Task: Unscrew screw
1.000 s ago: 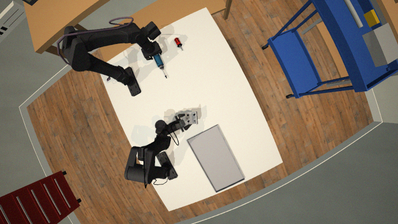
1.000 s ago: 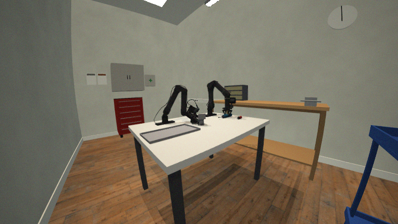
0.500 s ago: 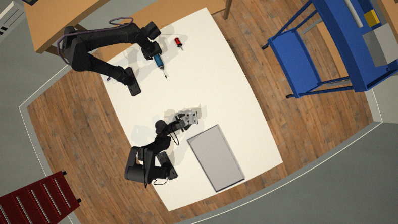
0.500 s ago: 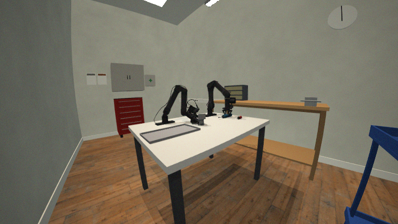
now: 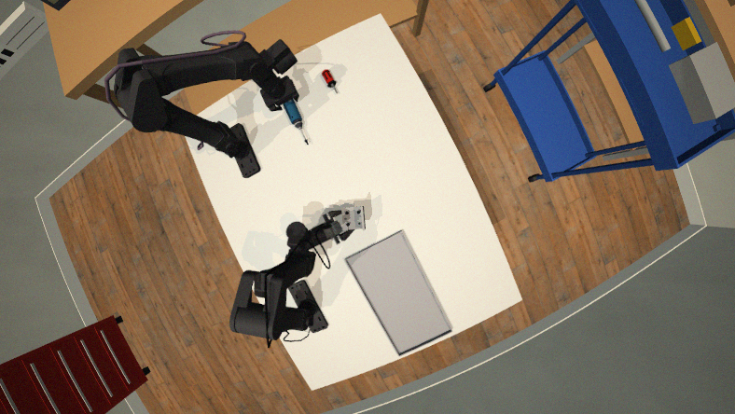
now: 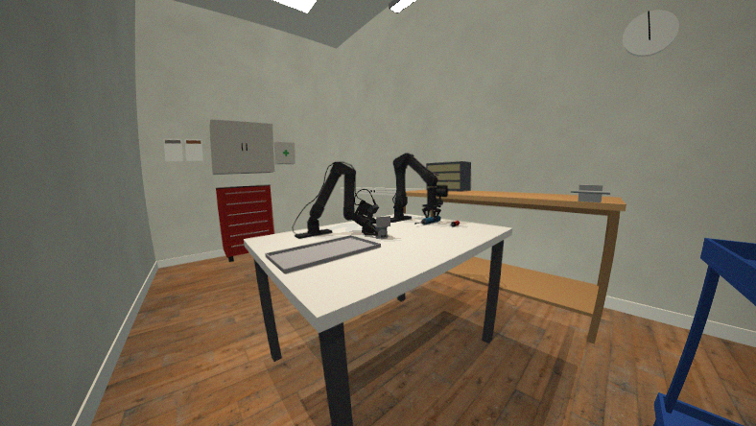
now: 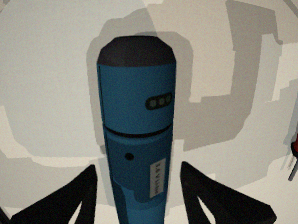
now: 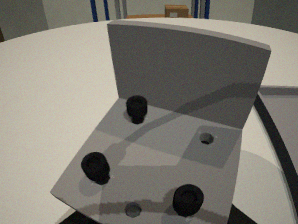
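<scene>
The electric screwdriver (image 5: 294, 114) with its dark blue barrel lies on the table at the far end, bit pointing toward the table's middle. My left gripper (image 5: 284, 98) hovers over its rear end with the fingers open. In the left wrist view the fingers stand clear of the barrel (image 7: 136, 143) on both sides. The joint module stands near the table's middle with its grey bracket (image 8: 166, 143) on top. Three black screws (image 8: 136, 106) (image 8: 95, 165) (image 8: 188, 199) stand in the bracket, beside two empty holes. My right gripper (image 5: 338, 229) is shut on the joint module's body.
A small red-handled screwdriver (image 5: 328, 77) lies to the right of the electric one. A flat grey tray (image 5: 398, 290) lies next to the joint module. A wooden bench (image 6: 518, 200) stands behind the table. A blue cart (image 5: 591, 97) stands off the table.
</scene>
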